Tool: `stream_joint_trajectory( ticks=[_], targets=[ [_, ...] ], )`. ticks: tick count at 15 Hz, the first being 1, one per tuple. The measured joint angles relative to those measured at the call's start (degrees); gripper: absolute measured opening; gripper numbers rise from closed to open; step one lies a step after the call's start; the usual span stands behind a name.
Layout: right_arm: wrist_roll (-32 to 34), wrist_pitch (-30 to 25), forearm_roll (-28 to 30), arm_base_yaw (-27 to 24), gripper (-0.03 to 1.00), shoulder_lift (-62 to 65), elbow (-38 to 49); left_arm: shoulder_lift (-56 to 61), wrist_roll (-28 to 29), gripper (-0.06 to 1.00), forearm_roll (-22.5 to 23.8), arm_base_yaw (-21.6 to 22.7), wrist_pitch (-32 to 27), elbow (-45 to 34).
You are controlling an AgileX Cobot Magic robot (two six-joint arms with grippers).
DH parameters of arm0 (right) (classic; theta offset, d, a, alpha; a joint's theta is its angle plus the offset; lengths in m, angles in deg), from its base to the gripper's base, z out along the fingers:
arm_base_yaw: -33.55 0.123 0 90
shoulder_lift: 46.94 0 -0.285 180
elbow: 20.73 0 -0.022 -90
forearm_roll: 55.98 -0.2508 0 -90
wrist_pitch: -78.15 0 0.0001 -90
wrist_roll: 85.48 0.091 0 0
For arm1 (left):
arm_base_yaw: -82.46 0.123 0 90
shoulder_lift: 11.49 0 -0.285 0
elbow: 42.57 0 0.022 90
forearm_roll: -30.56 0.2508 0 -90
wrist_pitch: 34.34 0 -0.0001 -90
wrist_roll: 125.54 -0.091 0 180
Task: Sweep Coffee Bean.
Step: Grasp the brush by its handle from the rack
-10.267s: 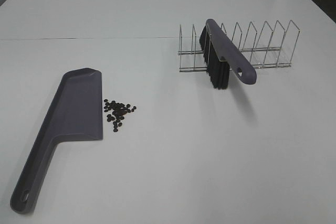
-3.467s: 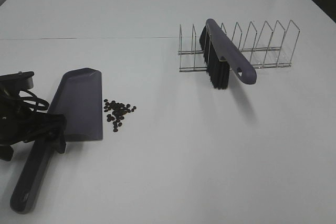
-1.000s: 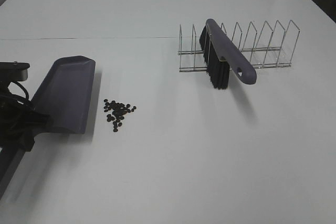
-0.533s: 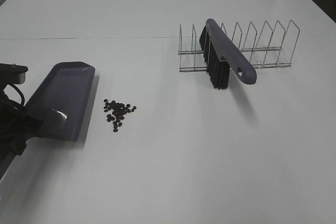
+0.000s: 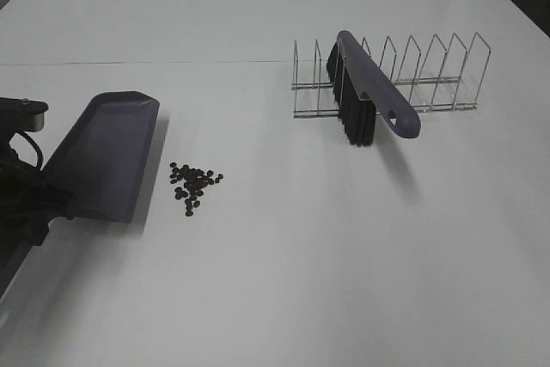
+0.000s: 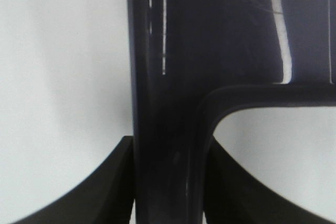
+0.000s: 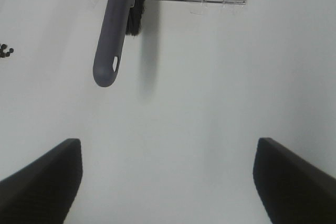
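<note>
The left gripper (image 6: 169,182) was clamped on the handle of the purple-grey plastic dustpan (image 5: 107,156), holding it at the left of the white table (image 5: 301,290). The pan's long axis ran from near-left to far, and its right edge faced the loose cluster of dark oval coffee beans (image 5: 194,185), which lay just to its right and apart from it. The right gripper (image 7: 168,182) hung wide open and empty. It was the nearer one to the purple-handled, black-bristled brush (image 5: 371,96) leaning in the wire rack (image 5: 438,75), whose handle pointed near-right.
</note>
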Motion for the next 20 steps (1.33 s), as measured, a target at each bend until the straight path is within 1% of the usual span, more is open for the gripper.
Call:
stream_joint_trajectory(
  ticks=[2, 3, 4, 5, 9, 11, 14, 15, 18, 20],
  targets=[
    [-0.52, -3.09, -0.17, 0.0, 0.75, -7.68, -7.79, 0.0, 0.0, 0.33, 0.0, 0.0, 0.0, 0.0],
    [-1.03, -3.67, -0.17, 0.0, 0.75, -11.86, -12.38, 0.0, 0.0, 0.33, 0.0, 0.0, 0.0, 0.0],
    [-1.6, -3.78, -0.74, 0.0, 0.75, -19.88, -20.97, 0.0, 0.0, 0.33, 0.0, 0.0, -0.17, 0.0],
    [-1.66, -3.78, -1.6, 0.0, 0.75, -23.43, -24.69, 0.0, 0.0, 0.33, 0.0, 0.0, -0.23, 0.0],
    [-1.72, -3.78, -4.93, 0.0, 0.75, -33.69, -35.12, 0.0, 0.0, 0.33, -0.23, 0.0, -1.43, 0.0],
    [-1.6, -3.78, -5.9, 0.0, 0.74, -38.5, -38.1, 0.0, 0.0, 0.33, -0.8, 0.0, -2.06, 0.0],
    [-0.63, -3.9, -6.82, 0.34, 0.73, -43.77, -39.99, 0.0, 0.0, 0.33, -1.09, 0.0, -2.98, 0.0],
    [-0.06, -3.9, -6.13, 2.29, 0.73, -47.44, -41.54, 0.0, 0.0, 0.33, -1.15, 0.0, -3.04, 0.0],
    [1.26, -3.84, -2.35, 7.16, 0.73, -52.31, -43.14, 0.0, 0.0, 0.33, -1.26, 0.0, -3.5, 0.0],
    [2.92, -3.95, -1.15, 8.77, 0.72, -55.29, -43.83, 0.0, 0.0, 0.33, -1.32, 0.0, -4.18, 0.0]
  ],
)
